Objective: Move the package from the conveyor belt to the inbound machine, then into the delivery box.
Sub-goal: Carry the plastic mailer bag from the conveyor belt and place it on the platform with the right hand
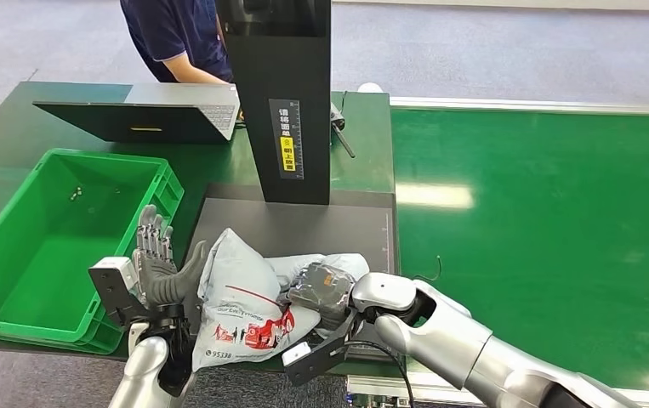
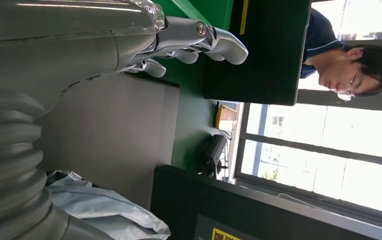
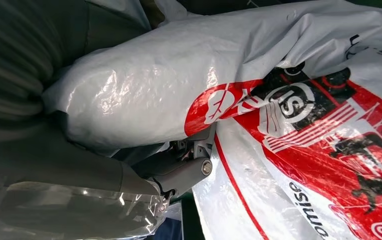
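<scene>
Looking from the head camera, I see the green conveyor belt (image 1: 542,229) on my right, the dark inbound machine (image 1: 291,225) with its flat plate and black column in the middle, and the green delivery box (image 1: 57,238) on my left. A person (image 1: 176,38) sits behind a laptop (image 1: 146,115) at the far side.

The package (image 1: 248,297), a soft white plastic mailer, lies on the near edge of the machine plate, partly hanging over it. My right hand (image 1: 321,289) holds it from the belt side; the right wrist view shows the film bunched against the fingers. My left hand (image 1: 157,263) stands beside the other end with fingers straight and apart, holding nothing, though the palm is very near the bag.

I judge the machine step is not yet done, and the next move is to lay the package flat on the plate. It needs a firm grip, because the bag is limp.

Readable writing: "95338" on the package, with a red printed logo. The column has a yellow label, too small to read.
</scene>
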Robot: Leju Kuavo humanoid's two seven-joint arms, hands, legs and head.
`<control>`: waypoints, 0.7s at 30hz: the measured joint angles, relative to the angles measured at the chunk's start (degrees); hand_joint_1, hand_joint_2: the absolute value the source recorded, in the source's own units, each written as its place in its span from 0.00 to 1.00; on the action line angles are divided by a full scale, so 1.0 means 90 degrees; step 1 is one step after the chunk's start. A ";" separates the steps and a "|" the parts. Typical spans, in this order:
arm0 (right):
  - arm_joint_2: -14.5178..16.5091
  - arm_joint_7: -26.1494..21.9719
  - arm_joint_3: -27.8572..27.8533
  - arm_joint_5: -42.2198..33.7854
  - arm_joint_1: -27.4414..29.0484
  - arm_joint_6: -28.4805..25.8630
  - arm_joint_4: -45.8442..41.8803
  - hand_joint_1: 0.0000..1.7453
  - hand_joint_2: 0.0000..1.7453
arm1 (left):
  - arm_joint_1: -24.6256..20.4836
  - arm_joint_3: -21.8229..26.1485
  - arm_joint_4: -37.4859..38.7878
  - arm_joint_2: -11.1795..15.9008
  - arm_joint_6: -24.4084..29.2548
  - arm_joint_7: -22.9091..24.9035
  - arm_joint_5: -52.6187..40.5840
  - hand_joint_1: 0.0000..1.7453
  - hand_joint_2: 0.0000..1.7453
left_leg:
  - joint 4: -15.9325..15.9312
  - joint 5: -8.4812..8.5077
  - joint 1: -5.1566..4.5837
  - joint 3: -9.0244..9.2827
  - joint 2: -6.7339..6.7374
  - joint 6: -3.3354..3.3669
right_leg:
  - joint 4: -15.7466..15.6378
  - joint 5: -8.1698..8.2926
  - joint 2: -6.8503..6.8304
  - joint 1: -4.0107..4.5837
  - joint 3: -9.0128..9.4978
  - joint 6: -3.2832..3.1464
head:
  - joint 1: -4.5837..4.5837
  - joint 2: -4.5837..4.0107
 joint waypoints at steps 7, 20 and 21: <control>-0.0020 0.0251 0.0324 -0.0228 -0.0255 0.0270 0.0148 1.00 1.00 | 0.0033 0.0009 -0.0005 0.0001 0.0056 0.0025 -0.0010 0.00 1.00 | 0.0000 0.0000 0.0000 0.0018 0.0001 0.0000 | 0.0000 0.0000 0.0000 0.0000 0.0018 0.0000 | 0.0000 0.0000; -0.0001 0.1317 0.0360 0.0549 -0.0139 -0.2112 0.0517 0.00 0.75 | 0.0230 0.0041 -0.0149 0.0005 0.0224 0.0016 -0.0103 0.00 1.00 | 0.0001 0.0005 0.0000 0.0040 -0.0002 0.0007 | -0.0002 0.0009 -0.0004 0.0000 0.0050 0.0009 | 0.0001 0.0000; 0.0008 0.1307 0.0173 0.0533 -0.0039 -0.2284 0.0494 0.00 0.50 | 0.0252 0.0048 -0.0168 0.0005 0.0226 0.0012 -0.0117 0.00 1.00 | 0.0001 0.0007 0.0000 0.0039 -0.0002 0.0007 | -0.0002 0.0011 -0.0004 0.0000 0.0050 0.0010 | 0.0001 0.0000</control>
